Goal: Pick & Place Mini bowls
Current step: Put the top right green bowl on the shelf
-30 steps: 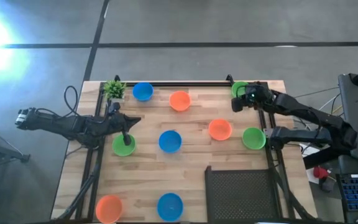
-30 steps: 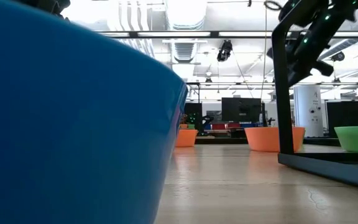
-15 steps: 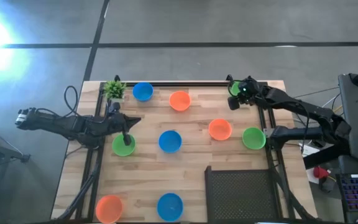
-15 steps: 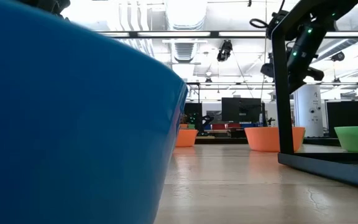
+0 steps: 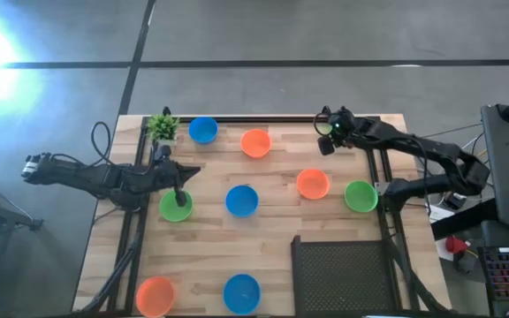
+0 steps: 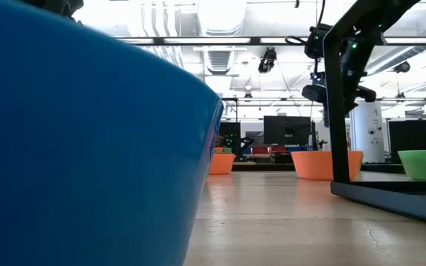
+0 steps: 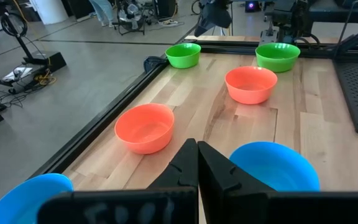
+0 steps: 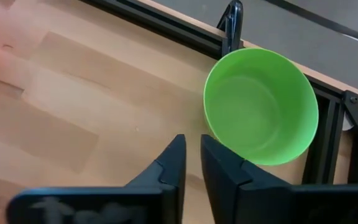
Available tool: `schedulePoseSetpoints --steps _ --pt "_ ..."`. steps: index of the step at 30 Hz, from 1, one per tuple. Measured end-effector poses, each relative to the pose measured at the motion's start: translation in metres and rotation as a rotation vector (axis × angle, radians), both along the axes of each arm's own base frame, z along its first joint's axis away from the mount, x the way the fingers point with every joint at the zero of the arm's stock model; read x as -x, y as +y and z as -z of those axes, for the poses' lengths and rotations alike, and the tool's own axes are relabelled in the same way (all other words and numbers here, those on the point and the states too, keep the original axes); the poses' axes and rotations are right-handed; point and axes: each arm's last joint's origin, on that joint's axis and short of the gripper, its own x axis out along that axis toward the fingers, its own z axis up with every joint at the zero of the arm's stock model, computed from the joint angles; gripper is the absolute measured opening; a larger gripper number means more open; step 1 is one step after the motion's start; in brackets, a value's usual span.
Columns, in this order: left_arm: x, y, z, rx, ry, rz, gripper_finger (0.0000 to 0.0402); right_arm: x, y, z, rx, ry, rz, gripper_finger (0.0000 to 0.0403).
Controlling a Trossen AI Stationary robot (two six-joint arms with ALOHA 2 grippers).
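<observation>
Lying beside right hand (image 8: 191,155): green bowl (image 8: 261,106).

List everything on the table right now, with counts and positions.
small round blue plastic bowls: 3, blue; beside the plant, mid-table, at the edge left of the mesh panel
small round orange plastic bowls: 3, orange; right of the plant-side blue one, right of centre, corner opposite the plant on the left side
small round green plastic bowls: 3, green; left side, right edge, right corner on the plant's edge
small potted plant: 1, green; left corner
mesh panel: 1, black; right side
wooden table: 1, light wood
left gripper: shut, over the left green bowl
right gripper: fingers slightly apart, empty, beside the corner green bowl
</observation>
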Motion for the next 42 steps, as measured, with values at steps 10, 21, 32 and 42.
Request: schedulePoseSetpoints --steps 10,21,32,42 --pt "0.000 0.000 0.000 0.005 0.002 0.015 0.0000 0.000 -0.020 0.014 -0.046 0.055 0.067 0.0128" --pt "0.000 0.000 0.000 0.004 0.003 0.015 0.0000 -0.003 -0.041 0.039 -0.100 0.127 0.095 0.0150" --pt "0.000 0.000 0.002 0.003 0.011 0.014 0.0000 -0.004 -0.052 0.056 -0.131 0.156 0.105 0.0150" --pt "0.000 0.000 0.002 0.003 0.009 0.014 0.0000 -0.009 -0.060 0.068 -0.125 0.181 0.083 0.0150"
